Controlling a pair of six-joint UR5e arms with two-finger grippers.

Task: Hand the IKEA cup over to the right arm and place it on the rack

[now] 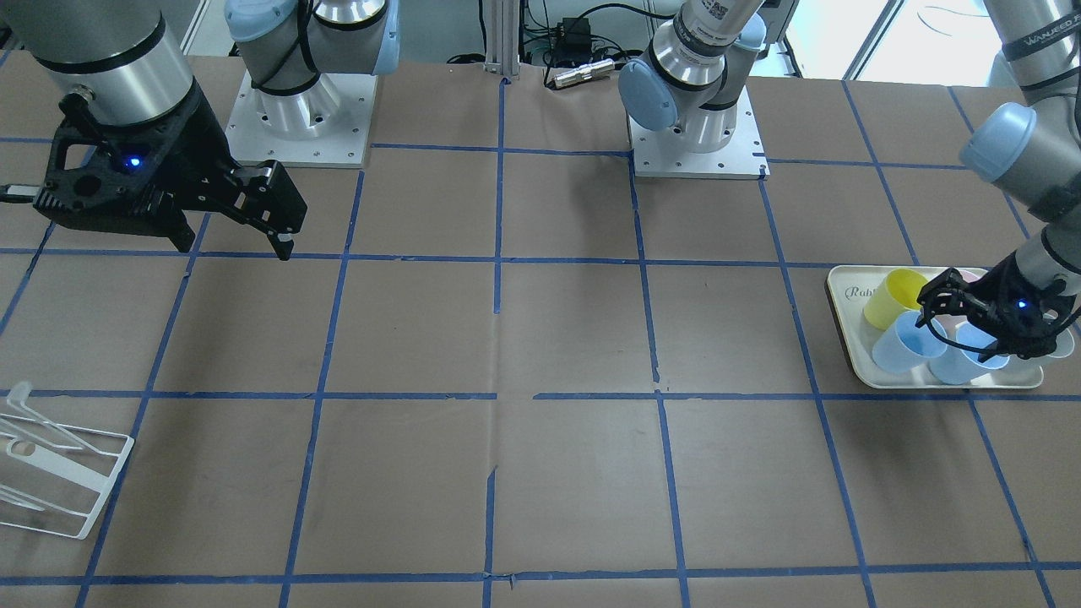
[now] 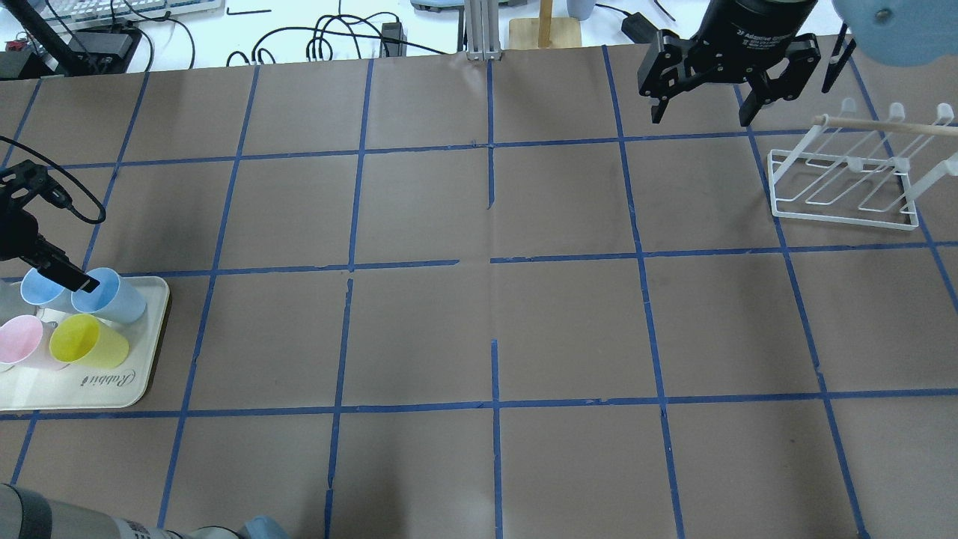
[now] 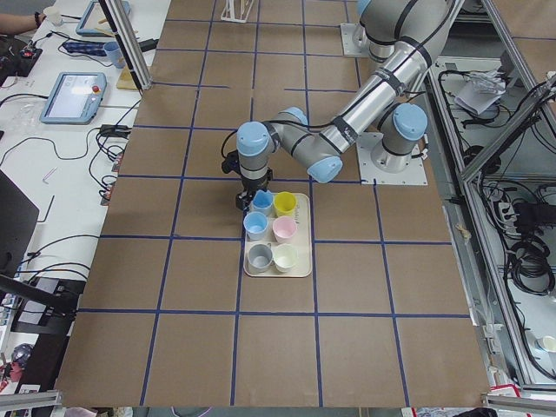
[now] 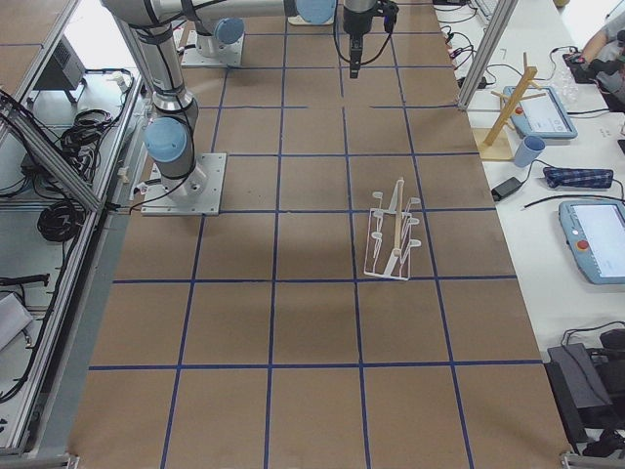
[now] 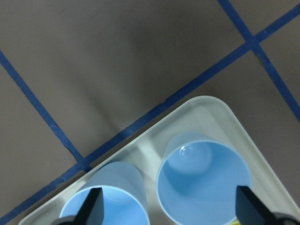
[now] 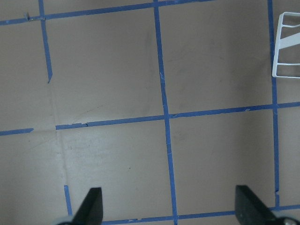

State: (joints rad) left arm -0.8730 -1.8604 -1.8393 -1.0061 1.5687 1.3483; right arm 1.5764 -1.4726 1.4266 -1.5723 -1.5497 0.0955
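A brown paper-covered table (image 2: 419,329) fills the room. A cream tray (image 2: 45,391) sits at its left end, and a white rack (image 2: 846,218) stands near its right end, toward the edge far from the robot. Only the view from the left end shows the whole grey cup (image 3: 259,256) at the tray's outer end; the overhead cuts part of it off.

The right gripper (image 2: 702,118) hangs above the table, fingers spread, gripping nothing. The left gripper (image 5: 168,208) is also released, low over the tray's corner. The IKEA cup (image 5: 202,185) stands upright there, between the fingertips in the wrist view, with its blue twin (image 5: 110,199) just beside. I cannot tell whether the fingertips touch the cup.
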